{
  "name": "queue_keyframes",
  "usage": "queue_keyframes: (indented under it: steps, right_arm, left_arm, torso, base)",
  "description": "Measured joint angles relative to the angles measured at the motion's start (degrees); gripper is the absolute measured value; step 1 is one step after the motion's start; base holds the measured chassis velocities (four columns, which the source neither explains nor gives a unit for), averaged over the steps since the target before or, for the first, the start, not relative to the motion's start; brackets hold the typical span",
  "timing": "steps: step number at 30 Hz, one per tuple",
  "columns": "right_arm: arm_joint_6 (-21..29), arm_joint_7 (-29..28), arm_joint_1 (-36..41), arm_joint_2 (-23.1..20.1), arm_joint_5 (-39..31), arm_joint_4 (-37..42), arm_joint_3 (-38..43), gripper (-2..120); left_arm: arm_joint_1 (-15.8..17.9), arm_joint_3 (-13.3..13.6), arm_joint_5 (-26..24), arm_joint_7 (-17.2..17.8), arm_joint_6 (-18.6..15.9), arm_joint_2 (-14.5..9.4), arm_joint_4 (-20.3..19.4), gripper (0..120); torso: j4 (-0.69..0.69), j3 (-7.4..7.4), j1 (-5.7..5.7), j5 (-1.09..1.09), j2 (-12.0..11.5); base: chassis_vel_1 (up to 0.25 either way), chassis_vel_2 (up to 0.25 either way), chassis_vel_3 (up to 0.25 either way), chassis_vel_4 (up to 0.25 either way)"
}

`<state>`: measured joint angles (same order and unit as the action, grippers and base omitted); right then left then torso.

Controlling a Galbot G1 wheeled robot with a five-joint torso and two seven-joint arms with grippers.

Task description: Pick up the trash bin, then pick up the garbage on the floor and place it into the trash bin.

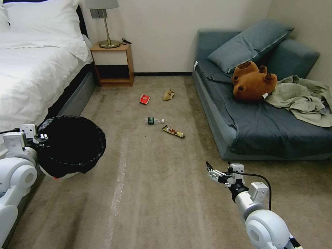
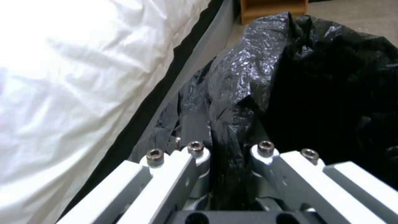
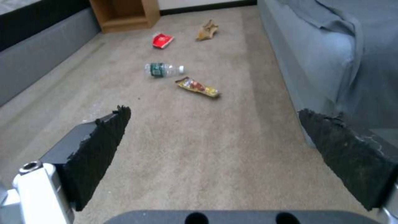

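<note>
Down at the lower left of the head view we are holding the trash bin (image 1: 71, 147) off the carpet (image 1: 155, 193), our left claw (image 1: 40, 137) pinching its near edge beside the bed (image 1: 31, 69). Through the left wrist view we are seeing the claw's fingers (image 2: 195, 149) drawn close together, with a fold of the black bag (image 2: 232, 102) pressed between them. The bin is tilting a little, its dark mouth facing up and toward the middle of the frame, a sliver of white body showing underneath.

Our right claw (image 1: 211, 171) is hovering at the lower right of the head view, above bare carpet and in front of the blue sofa (image 1: 263, 117). Its black pads (image 3: 99, 146) are standing wide apart and gripping nothing.

At the middle of the head view the garbage is lying on the floor. The clear bottle (image 1: 154, 120) is resting on its side, long axis running left to right across the frame, cap toward the right. Just right of and below it, the long yellow-brown wrapper (image 1: 173, 131) is lying on a diagonal, from upper left down to lower right. Higher in the frame, the red snack packet (image 1: 145, 99) and the tan paper bag (image 1: 168, 94) are sitting near each other, well apart from both claws.
</note>
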<state>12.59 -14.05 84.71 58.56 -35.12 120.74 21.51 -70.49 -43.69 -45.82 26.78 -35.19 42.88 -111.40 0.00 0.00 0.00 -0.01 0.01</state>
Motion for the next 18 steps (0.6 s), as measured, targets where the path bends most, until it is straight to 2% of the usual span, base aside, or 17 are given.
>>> queue_keyframes:
  steps: [18]
  right_arm:
    - [-1.69,1.9,-1.9,0.47,0.38,-2.96,-1.52,100]
  left_arm:
    - [0.83,0.94,0.7,-0.48,0.18,0.36,1.64,6]
  torso:
    - [0.0,0.0,0.0,0.0,-0.01]
  base:
    - [0.0,0.0,0.0,0.0]
